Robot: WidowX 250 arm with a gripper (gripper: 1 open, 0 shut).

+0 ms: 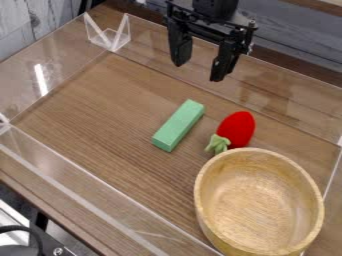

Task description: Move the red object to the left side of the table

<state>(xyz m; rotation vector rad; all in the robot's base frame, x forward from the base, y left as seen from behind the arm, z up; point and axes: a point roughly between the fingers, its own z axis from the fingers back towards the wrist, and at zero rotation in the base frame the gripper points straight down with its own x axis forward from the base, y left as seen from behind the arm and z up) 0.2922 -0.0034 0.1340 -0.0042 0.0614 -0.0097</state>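
Nearest the camera, a round wooden bowl (pixel 259 202) sits on the brown wood-grain counter (pixel 100 118). Just beyond it, near its rim, lies the red toy strawberry (pixel 235 130), to the right of centre, its light green leafy cap (pixel 218 145) pointing down and to the left. Beside the strawberry on the left, and apart from it, a green rectangular block (pixel 178 125) lies at a slant. Farther off, the black end effector (pixel 205 73) hangs with its fingers spread wide, holding nothing, beyond both block and strawberry.
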